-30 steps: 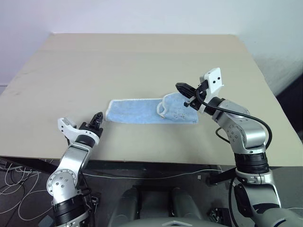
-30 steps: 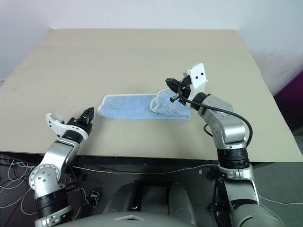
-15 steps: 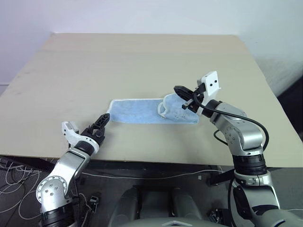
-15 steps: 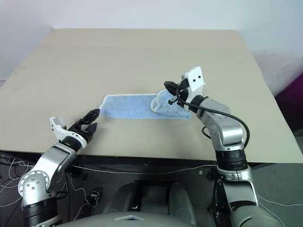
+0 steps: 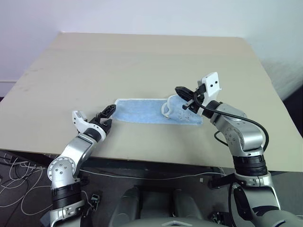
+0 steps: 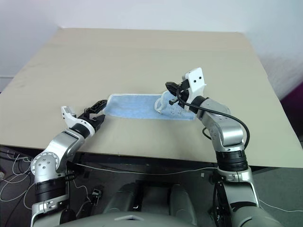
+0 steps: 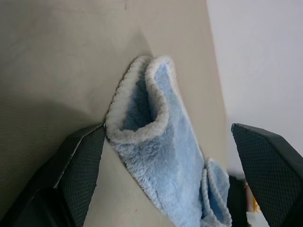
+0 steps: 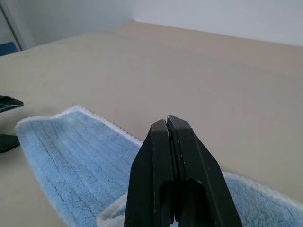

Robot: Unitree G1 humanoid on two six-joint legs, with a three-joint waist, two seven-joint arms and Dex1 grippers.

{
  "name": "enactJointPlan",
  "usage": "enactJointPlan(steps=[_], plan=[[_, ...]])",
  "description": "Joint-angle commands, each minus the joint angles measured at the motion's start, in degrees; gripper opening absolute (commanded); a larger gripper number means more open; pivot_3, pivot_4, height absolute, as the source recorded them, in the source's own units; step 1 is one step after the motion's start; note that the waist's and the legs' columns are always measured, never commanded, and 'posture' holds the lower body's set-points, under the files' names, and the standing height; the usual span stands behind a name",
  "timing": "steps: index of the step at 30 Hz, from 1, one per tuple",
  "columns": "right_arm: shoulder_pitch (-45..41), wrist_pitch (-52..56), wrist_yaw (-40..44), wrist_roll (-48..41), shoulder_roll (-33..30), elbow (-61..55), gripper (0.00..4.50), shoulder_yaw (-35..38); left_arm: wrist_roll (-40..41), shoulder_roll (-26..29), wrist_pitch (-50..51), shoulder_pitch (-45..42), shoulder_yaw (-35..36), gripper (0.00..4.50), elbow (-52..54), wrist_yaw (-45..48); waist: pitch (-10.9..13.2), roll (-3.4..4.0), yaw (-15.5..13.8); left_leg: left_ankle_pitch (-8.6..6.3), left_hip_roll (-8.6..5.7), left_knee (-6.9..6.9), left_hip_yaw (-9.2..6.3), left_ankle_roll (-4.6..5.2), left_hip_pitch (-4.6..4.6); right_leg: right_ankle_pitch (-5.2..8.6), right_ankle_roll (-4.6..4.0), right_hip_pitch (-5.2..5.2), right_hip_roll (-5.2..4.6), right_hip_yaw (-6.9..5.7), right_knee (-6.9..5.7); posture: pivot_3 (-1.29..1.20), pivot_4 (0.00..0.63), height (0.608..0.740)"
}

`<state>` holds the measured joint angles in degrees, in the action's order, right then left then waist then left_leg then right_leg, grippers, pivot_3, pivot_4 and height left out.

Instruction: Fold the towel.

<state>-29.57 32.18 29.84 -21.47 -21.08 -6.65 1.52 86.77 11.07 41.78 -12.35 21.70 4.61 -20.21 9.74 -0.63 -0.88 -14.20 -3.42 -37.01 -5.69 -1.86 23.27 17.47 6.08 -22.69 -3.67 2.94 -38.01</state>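
Light blue terry, the towel (image 5: 142,111) lies as a long folded strip on the beige table (image 5: 142,61), nearer the table's front edge than its far edge and roughly midway between the left and right edges. Its white stitched edging runs along the far side, and its right end is bunched up, with a curl of white trim raised off the tabletop. The left gripper (image 5: 107,114) sits low at the strip's left end with its two black fingers spread wide; in the left wrist view one finger (image 7: 78,161) touches the doubled, rounded end of the towel (image 7: 156,156) while the other stands well apart, the cloth lying between them ungripped. The right gripper (image 5: 182,92) hangs over the bunched right end, its fingers pressed tight together; no cloth is pinched between them. Around the towel the tabletop is bare wood-tone surface, with nothing between either gripper and the cloth. Cables (image 5: 19,189) trail on the floor below the table's front edge.
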Motion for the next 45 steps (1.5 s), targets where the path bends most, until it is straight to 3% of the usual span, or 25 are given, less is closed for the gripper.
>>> enactJointPlan(steps=[1,10,11,16,24,28,33,36,40,45], plan=[[-0.2,-0.8,-0.4,-0.1,-0.3,-2.5,0.00,1.1,-1.5,-0.5,1.0,-0.3,-1.0,3.21,-2.6,-0.1,0.0,0.00,0.0,0.00,0.00,0.00,-0.01,0.00,0.00,0.00,0.00,0.00,0.00,0.00,0.01,0.00,0.150,0.740],[-0.1,-1.0,-0.7,-0.1,0.0,-2.8,0.00,0.8,-2.0,-0.5,1.0,-0.5,0.4,0.12,-2.8,0.6,0.0,0.00,0.2,0.00,0.01,0.06,-0.03,0.00,0.06,0.00,0.00,-0.08,0.00,0.00,0.04,0.00,0.150,0.740],[-0.1,-1.0,-0.7,-0.1,0.0,-2.8,0.00,0.7,-2.0,-0.5,0.9,-0.5,0.5,0.03,-2.7,0.7,0.0,0.01,0.2,0.00,0.02,0.06,-0.03,0.00,0.04,0.00,0.00,-0.07,0.00,0.00,0.04,0.00,0.150,0.740],[0.0,-1.0,-0.8,-0.1,0.1,-2.9,0.00,0.6,-2.9,1.9,-0.8,-1.2,3.5,0.03,-3.2,3.2,0.0,0.00,0.3,0.00,0.03,0.07,-0.04,0.00,0.03,0.00,0.00,-0.07,0.01,0.00,0.03,0.00,0.150,0.740],[0.2,-1.1,-0.8,0.0,-0.3,-2.5,0.00,0.9,-5.7,13.1,-2.3,-2.1,11.1,0.03,-7.7,13.3,0.1,-0.07,1.9,0.05,0.14,0.32,-0.03,-0.09,0.10,0.00,-0.03,-0.34,0.07,0.04,0.03,0.00,0.150,0.740],[0.5,-1.1,-0.6,0.1,-0.7,-2.3,0.00,1.2,-8.5,17.8,-0.7,-2.2,10.6,0.03,-5.9,18.6,0.1,-0.09,1.8,0.11,0.13,0.53,0.00,-0.20,0.13,0.00,-0.03,-0.46,0.02,0.06,0.06,0.00,0.150,0.740],[0.6,-1.2,-0.7,0.8,-1.0,-0.9,0.00,1.2,-16.3,20.5,-0.1,-7.0,2.5,0.03,-0.2,26.2,0.1,-0.16,1.3,0.14,0.09,0.62,-0.03,-0.24,0.15,-0.02,-0.06,-0.45,-0.02,0.04,0.13,0.00,0.150,0.740],[0.6,-1.5,-1.5,1.8,-0.8,0.7,0.00,1.1,-22.1,20.4,1.6,-10.9,-6.7,0.03,3.3,32.1,0.1,-0.16,1.4,0.14,0.06,0.67,-0.02,-0.24,0.15,-0.03,-0.07,-0.44,-0.01,0.04,0.18,0.00,0.150,0.740],[1.7,-2.1,-3.3,2.7,-0.3,2.6,0.00,2.2,-30.6,17.4,2.4,-16.3,-20.1,0.03,6.0,38.7,0.1,-0.15,1.7,0.17,0.06,0.86,0.01,-0.28,0.14,-0.03,-0.07,-0.50,0.03,0.06,0.27,0.00,0.150,0.740],[2.9,-2.6,-5.3,3.4,0.1,2.5,0.00,3.2,-41.7,15.2,3.0,-21.0,-31.3,0.03,4.6,42.3,0.1,-0.12,2.2,0.17,0.18,0.94,0.18,-0.28,0.15,-0.03,-0.07,-0.64,0.09,0.22,0.25,0.00,0.150,0.740]])
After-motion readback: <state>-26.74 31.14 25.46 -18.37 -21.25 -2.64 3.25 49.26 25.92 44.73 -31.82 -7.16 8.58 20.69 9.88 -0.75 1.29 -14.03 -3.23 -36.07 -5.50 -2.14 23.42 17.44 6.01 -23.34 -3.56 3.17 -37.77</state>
